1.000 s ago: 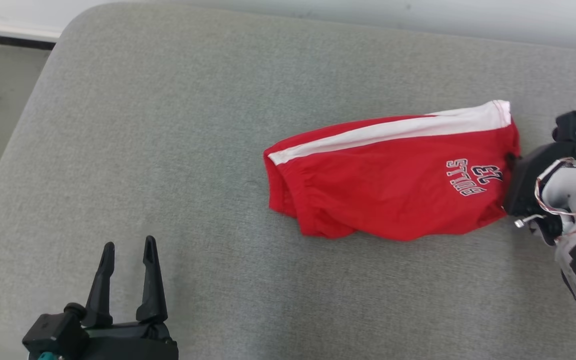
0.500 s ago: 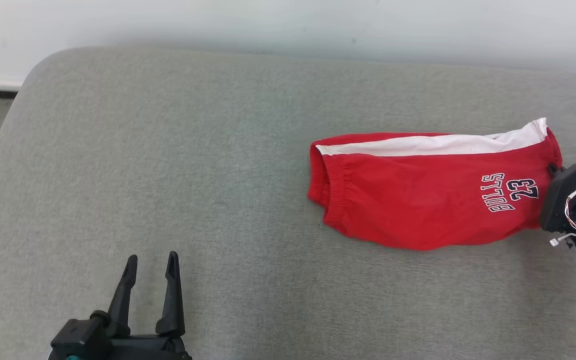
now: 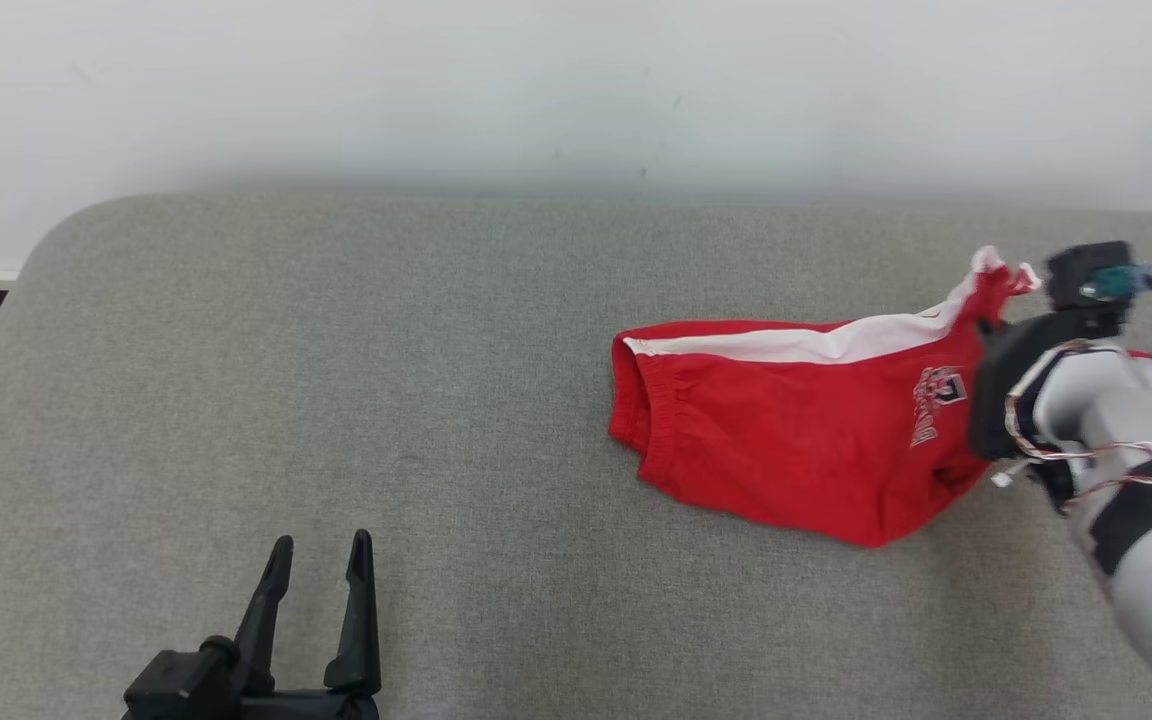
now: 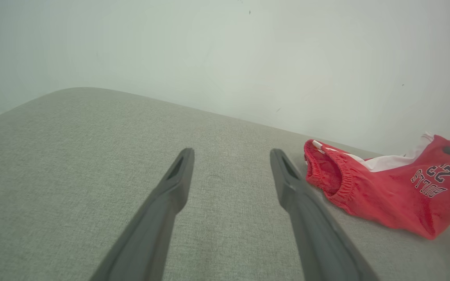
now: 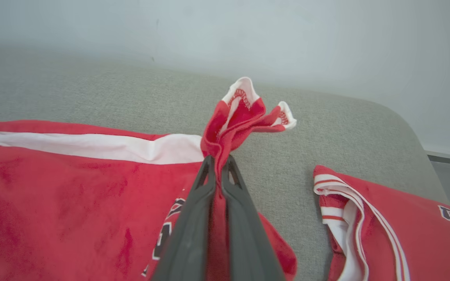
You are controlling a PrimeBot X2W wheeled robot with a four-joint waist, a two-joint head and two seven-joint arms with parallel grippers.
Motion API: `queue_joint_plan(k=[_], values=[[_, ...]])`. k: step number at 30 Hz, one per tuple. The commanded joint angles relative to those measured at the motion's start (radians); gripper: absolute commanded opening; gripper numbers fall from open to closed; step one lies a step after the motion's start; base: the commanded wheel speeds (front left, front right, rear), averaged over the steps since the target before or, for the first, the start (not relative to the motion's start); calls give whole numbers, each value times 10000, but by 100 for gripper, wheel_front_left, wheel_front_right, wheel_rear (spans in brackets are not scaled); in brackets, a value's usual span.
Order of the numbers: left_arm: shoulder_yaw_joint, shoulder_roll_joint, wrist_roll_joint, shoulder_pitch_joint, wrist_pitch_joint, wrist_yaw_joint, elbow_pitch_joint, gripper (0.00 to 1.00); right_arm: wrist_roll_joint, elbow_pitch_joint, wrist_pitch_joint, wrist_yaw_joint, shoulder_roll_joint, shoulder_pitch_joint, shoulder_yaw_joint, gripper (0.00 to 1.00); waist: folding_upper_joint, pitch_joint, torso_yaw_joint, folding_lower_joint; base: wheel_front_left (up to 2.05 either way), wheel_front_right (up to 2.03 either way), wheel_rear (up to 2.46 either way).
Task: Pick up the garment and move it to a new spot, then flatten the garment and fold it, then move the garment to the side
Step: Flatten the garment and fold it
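Cushion: a wide grey woven-fabric cushion (image 3: 336, 380) with rounded corners, its far edge against a plain pale wall (image 3: 536, 90).
Garment: the red basketball shorts (image 3: 796, 420), with a white side stripe and dark "BULLS 23" lettering, lie on the right half of the cushion. The gathered elastic waistband gapes toward the cushion's middle. Most of the cloth rests on the cushion, but the hem corner nearest the cushion's right end is drawn up off it into a bunched peak.
Right gripper: the dark two-fingered right gripper (image 5: 219, 162) is clamped tight on that hem corner (only cloth between the fingers), a twist of red and white poking out past the tips, held above the cushion's right side.
Left gripper: the dark two-fingered left gripper (image 3: 322, 541) has its fingers spread wide with nothing between them, over the near left part of the cushion.
Other cloth: a red jersey with striped red-and-white trim (image 5: 397, 218) lies at the cushion's right end.
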Motion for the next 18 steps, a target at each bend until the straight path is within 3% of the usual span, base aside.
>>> queue_joint_plan(k=[1,8,18], values=[[12,4,18,107,1,-47,27,100,-58,-54,56,-26,91,-52,56,0,0,-128,22,0,0,0,0],[-167,2,-52,212,1,-130,139,100,138,-544,491,-26,1289,-86,407,0,0,-255,476,0,0,0,0],[-391,2,-214,181,1,-117,242,100,496,-580,892,-26,2350,363,650,0,0,-48,1302,0,0,0,0]])
